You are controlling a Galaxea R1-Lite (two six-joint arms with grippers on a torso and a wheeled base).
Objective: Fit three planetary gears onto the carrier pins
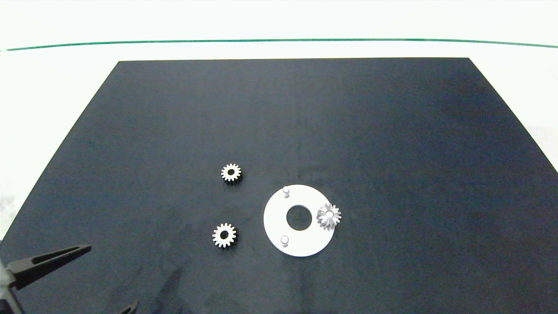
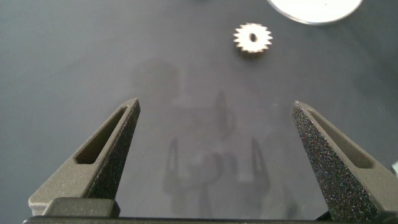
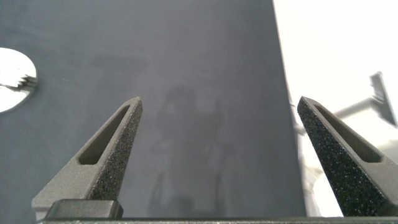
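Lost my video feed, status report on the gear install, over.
Left end effector open, empty, near mat corner; right end effector open, empty. One gear on the disc; two gears loose on mat. Nothing blocking.

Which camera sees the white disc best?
The head view: the whole white disc shows, with two bare pins and one gear on its right side. The left wrist view catches only its rim; the right wrist view shows about half of it.

Left gripper (image 2: 216,107) fingers spread, loose gear (image 2: 253,40) beyond them.
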